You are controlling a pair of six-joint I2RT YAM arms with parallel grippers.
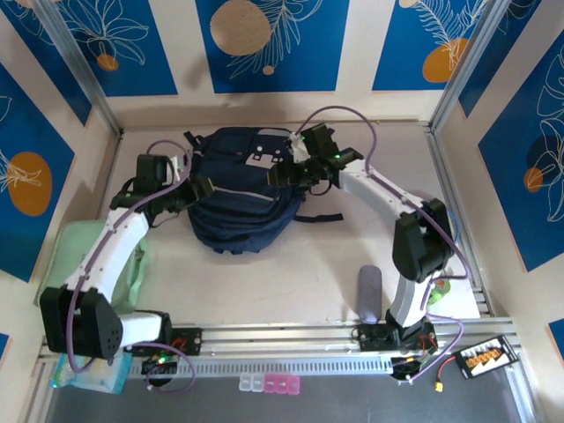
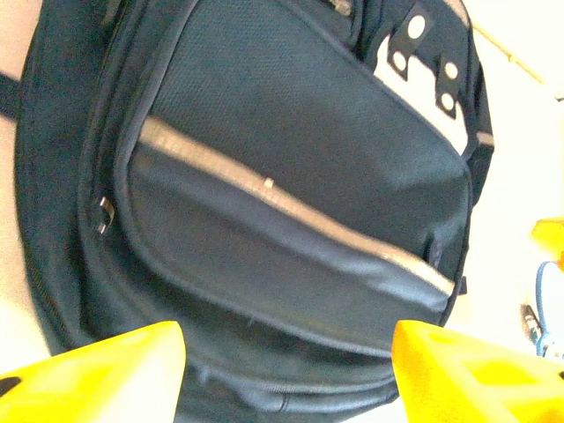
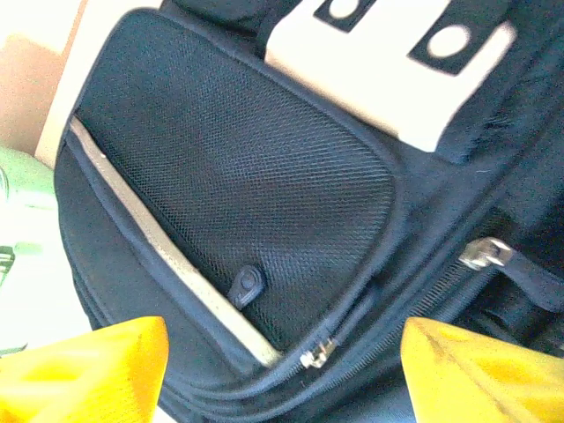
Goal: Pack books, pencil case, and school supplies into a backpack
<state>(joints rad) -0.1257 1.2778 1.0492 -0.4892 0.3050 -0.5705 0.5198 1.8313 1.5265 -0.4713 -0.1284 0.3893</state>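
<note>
The large navy-blue fabric backpack (image 1: 238, 207) is lying between the claws. The left claw (image 2: 286, 374) and right claw (image 3: 282, 374) are being held spread, pinching nothing, the backpack just ahead of each. It is probably soft and floppy; the seam by the metal zipper pull (image 3: 486, 254) is being advised as grip.

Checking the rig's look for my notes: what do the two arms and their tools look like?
The left arm and right arm have white links with black joints and bases. A purple cable loops along each. The left tool and right tool look black from above, with chunky yellow fingers in the wrist views. A green light glows on the right wrist.
</note>
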